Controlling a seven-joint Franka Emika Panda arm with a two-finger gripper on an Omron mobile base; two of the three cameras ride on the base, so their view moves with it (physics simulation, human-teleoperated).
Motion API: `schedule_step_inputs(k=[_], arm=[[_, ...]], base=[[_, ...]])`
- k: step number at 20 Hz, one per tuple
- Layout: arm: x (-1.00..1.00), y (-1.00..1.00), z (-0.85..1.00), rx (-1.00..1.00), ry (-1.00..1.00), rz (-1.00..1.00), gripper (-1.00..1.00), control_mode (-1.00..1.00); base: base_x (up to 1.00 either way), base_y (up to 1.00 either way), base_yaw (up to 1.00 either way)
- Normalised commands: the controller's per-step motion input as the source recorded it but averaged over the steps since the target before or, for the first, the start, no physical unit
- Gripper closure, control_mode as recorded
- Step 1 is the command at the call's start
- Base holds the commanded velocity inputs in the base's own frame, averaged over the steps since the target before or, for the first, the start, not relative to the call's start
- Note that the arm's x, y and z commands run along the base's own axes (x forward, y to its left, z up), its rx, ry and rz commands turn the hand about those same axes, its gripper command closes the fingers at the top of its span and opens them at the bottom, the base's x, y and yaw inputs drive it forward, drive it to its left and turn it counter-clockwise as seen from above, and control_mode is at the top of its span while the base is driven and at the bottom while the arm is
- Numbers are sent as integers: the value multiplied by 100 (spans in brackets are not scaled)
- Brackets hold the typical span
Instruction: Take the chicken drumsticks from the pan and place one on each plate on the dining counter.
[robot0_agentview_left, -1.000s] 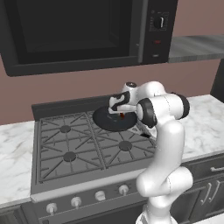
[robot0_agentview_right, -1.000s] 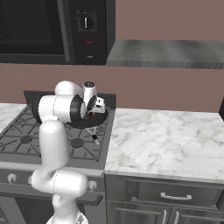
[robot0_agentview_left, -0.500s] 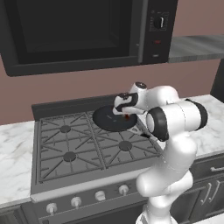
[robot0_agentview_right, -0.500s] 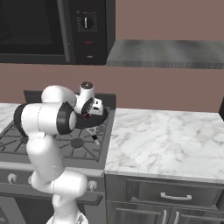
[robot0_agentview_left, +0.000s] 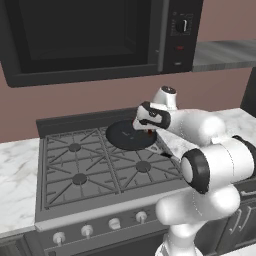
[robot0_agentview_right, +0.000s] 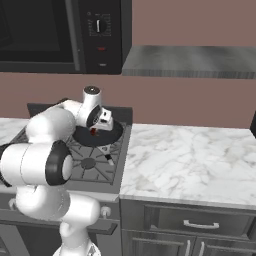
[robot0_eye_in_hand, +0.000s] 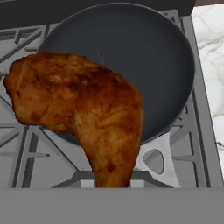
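Note:
My gripper (robot0_agentview_left: 145, 129) hangs just over the right rim of the black pan (robot0_agentview_left: 126, 136) on the stove's back right burner. It is shut on a reddish-brown chicken drumstick (robot0_eye_in_hand: 83, 109), held clear of the pan floor (robot0_eye_in_hand: 131, 48), which lies bare below it. From the base cameras the drumstick is a small red-brown spot (robot0_agentview_left: 150, 132) under the hand, and from the right side the same drumstick (robot0_agentview_right: 93, 132) hangs above the pan (robot0_agentview_right: 105, 136). The plates and the dining counter are out of view.
The pan's short handle (robot0_eye_in_hand: 153, 159) points toward the stove front. A grey gas stove (robot0_agentview_left: 90, 165) with several grates stands under a black microwave (robot0_agentview_left: 90, 40). Marble worktop (robot0_agentview_right: 185, 160) runs to the stove's right, with a grey shelf (robot0_agentview_right: 190, 60) above it.
The hand has shifted a little to the right over the pan with the drumstick in it, and the arm's elbow has swung forward and to the right.

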Motion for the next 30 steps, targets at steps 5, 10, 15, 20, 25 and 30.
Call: schedule_step_inputs(k=[5, 10, 15, 20, 25, 30], arm=[[-100, 0, 22, 0, 0, 0, 100, -100], [-100, 0, 15, 0, -6, 0, 100, -100], [-93, 0, 11, -7, -2, 0, 100, -100], [-75, 0, 1, -23, 0, 0, 100, -100], [-36, 0, 0, -18, 0, 6, 100, -100], [0, 0, 0, 0, 0, 0, 100, -100]], base=[[0, 0, 0], [0, 0, 0], [0, 0, 0], [0, 0, 0], [0, 0, 0], [0, 0, 0]])
